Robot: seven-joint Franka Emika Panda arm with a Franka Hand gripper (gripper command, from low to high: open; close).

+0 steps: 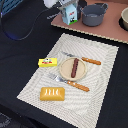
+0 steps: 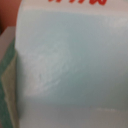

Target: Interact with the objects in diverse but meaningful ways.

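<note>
The small white-and-blue carton (image 1: 71, 15) is held in my gripper over the pinkish board at the back. My gripper's fingers are closed on the carton. The carton's pale face (image 2: 70, 60) with red lettering fills the wrist view, and no fingers show there. On the striped mat, the dark brown sausage (image 1: 75, 67) lies on the round tan plate (image 1: 64, 65). The flat yellow box (image 1: 46, 62) and the orange ridged bread block (image 1: 53, 93) lie on the mat too.
A grey pot (image 1: 94, 14) stands just beside the carton on the exterior view's right, and another pot (image 1: 124, 19) sits at the frame edge. A knife (image 1: 89, 60) and a fork (image 1: 70, 82) with orange handles flank the plate. A dark cloth covers the table around the mat (image 1: 102, 75).
</note>
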